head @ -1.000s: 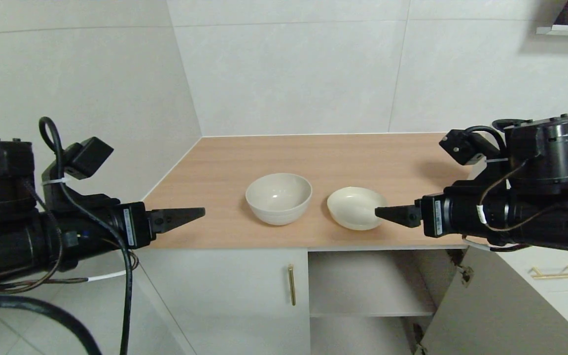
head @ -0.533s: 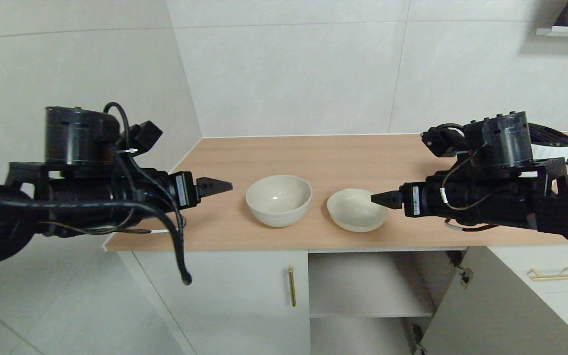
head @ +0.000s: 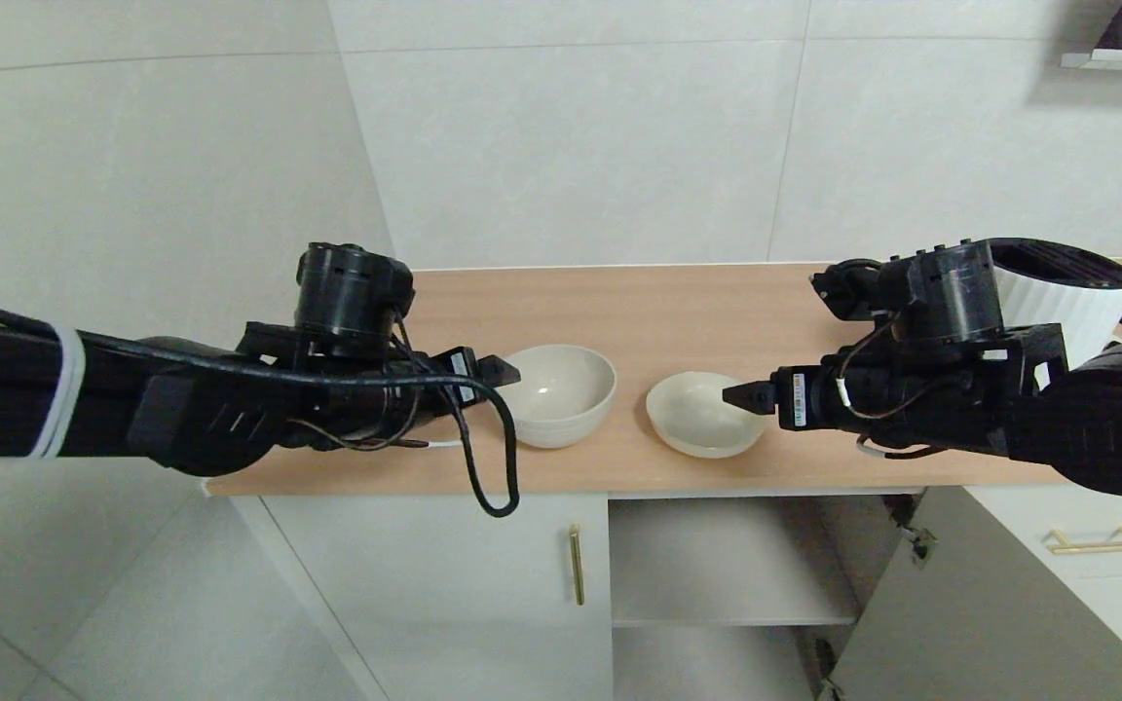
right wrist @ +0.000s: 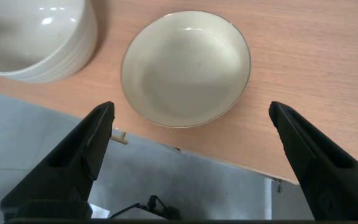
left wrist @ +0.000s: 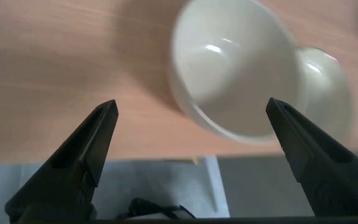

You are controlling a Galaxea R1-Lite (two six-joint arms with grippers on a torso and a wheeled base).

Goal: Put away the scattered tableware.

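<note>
Deep bowl [head: 551, 394] and shallow bowl [head: 705, 413] near tabletop [head: 639, 312] front edge, wall [head: 571, 146] well behind; left claw [head: 501, 371], apart, beside deep bowl; right claw [head: 741, 396], apart, beside shallow bowl.

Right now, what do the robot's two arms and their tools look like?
Both arms are matte black with round, drum-shaped joint housings. The left arm carries a white band and a looping black cable. The right arm has thin wires with a white tie. The left tool and right tool each bear a small white label and end in black, tapering, wedge-like fingers.
</note>
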